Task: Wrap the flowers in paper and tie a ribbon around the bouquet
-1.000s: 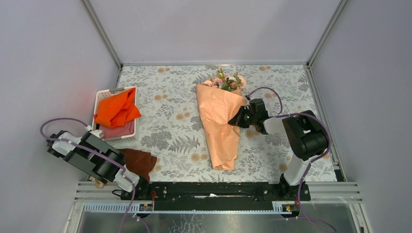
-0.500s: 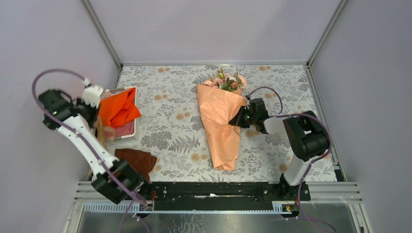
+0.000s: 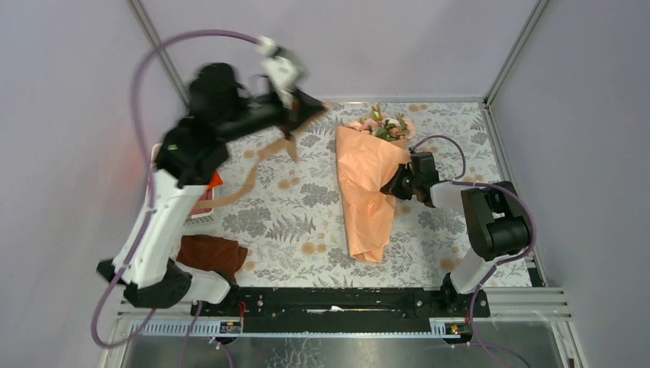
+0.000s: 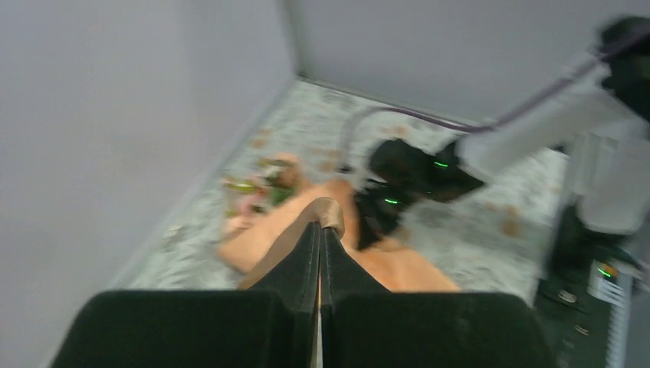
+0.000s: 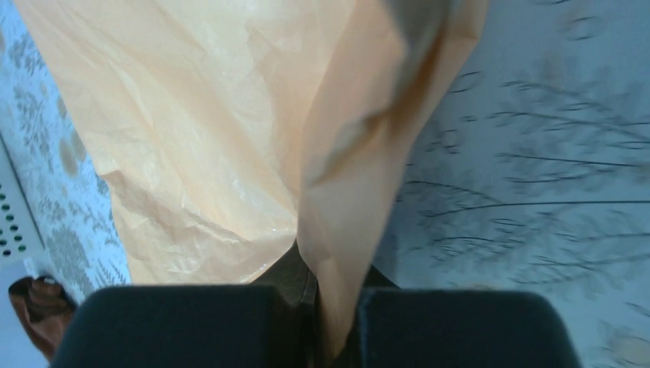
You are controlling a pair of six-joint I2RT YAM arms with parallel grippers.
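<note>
Wrap looks done: bouquet lies centre-right, your right gripper clamped on its paper. Left gripper, just left of the bouquet, grips the ribbon aloft. Tying not yet done.

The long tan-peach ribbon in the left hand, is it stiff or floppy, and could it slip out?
Probably floppy: the long flat tan-peach ribbon sags in a loose curve below the left hand. Likely very light, being thin and narrow, so it may swing. It could slip, since only its thin end sits between the shut fingers.

No legible txt, labels, brands, nos. or signs on any obj. in view.
</note>
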